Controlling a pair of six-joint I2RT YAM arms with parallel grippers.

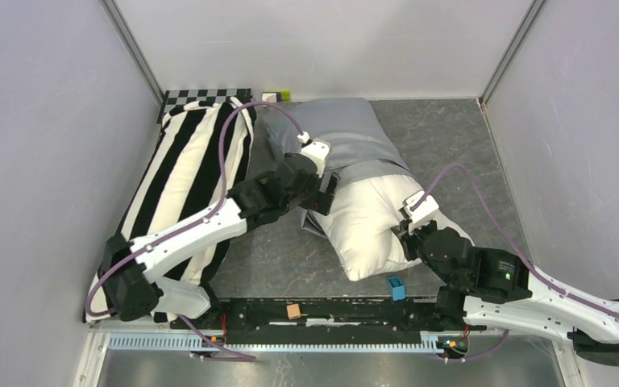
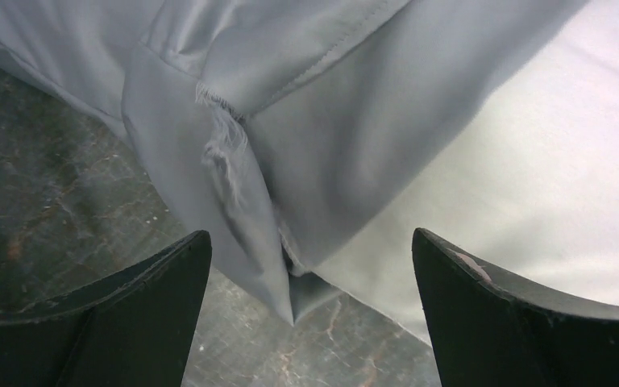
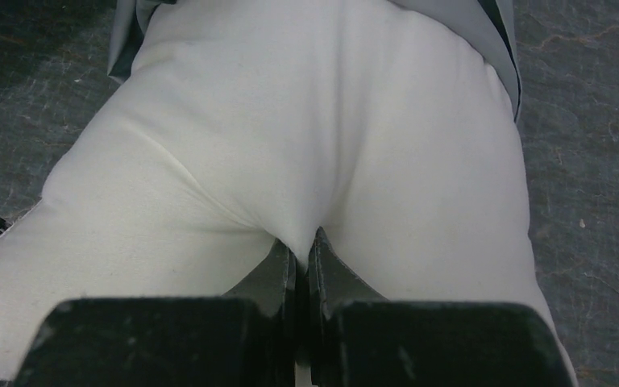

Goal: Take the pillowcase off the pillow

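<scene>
Left hand [image 2: 310, 242] hangs with its fingers [image 2: 153, 298] spread wide and gripping nothing. A frayed corner of the pillowcase [image 2: 306, 121] droops into the gap between them and seems clear of both, just above the dark counter [image 2: 48, 201]. The overhead view puts this hand at the left side of the pillow [image 1: 371, 218], right where grey cover gives way to bare white. Right hand [image 3: 302, 242] has its fingers pressed together on a pinched fold of the pillow's white fabric at the near end, and creases run out from the pinch. The pillow lies aslant in the middle of the counter, its far end toward the back wall. Its far half sits inside the wrinkled blue-grey pillowcase, whose open edge bunches across the middle, and the near half is uncovered. A striped pillow [image 1: 185, 169] lies along the left side under the left arm, its far end just beside the pillowcase. A small blue block [image 1: 396, 287] and a tan one [image 1: 293, 310] sit at the counter's near edge.
</scene>
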